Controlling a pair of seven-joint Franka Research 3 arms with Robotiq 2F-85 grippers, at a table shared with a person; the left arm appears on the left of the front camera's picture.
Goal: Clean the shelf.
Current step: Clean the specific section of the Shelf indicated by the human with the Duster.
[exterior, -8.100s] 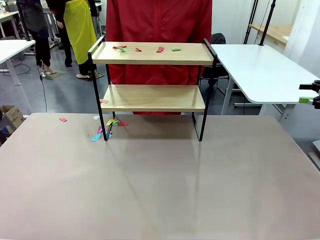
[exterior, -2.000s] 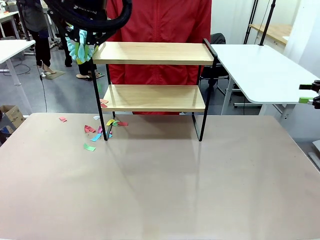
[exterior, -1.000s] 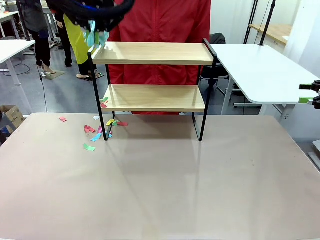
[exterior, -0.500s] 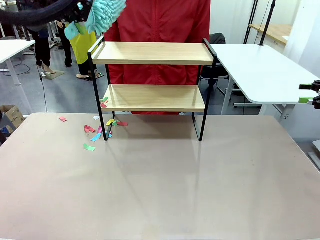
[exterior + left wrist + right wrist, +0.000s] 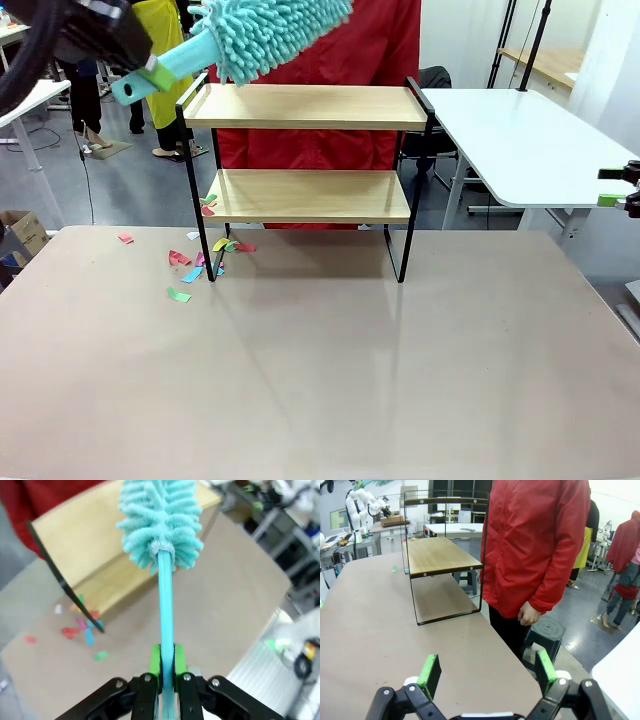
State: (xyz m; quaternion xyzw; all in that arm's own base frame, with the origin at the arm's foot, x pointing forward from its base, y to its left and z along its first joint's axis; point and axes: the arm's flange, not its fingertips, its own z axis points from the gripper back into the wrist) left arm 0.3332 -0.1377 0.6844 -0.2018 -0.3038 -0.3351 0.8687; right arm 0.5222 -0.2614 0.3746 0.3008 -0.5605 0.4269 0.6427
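The shelf (image 5: 305, 106) stands at the table's far side, with both wooden boards bare except for a few paper scraps (image 5: 208, 205) at the lower board's left end. My left gripper (image 5: 135, 85) is shut on the handle of a teal fluffy duster (image 5: 270, 30), whose head hovers over the top board's left end. In the left wrist view the left gripper (image 5: 166, 680) clamps the handle, and the duster (image 5: 160, 515) points at the shelf (image 5: 85, 545). My right gripper (image 5: 612, 187) stays at the right edge, open and holding nothing. The right gripper (image 5: 487, 672) looks at the shelf (image 5: 440, 555) from its end.
Several coloured paper scraps (image 5: 190, 268) lie on the table by the shelf's left front leg. A person in a red jacket (image 5: 320, 40) stands right behind the shelf. A white side table (image 5: 520, 140) is at the right, and a dark stool (image 5: 545, 632) stands beside the person.
The duster swung down from beside the shelf's left rail and now points right, above the top board. The scraps seen earlier on the top board are gone; more lie on the table.
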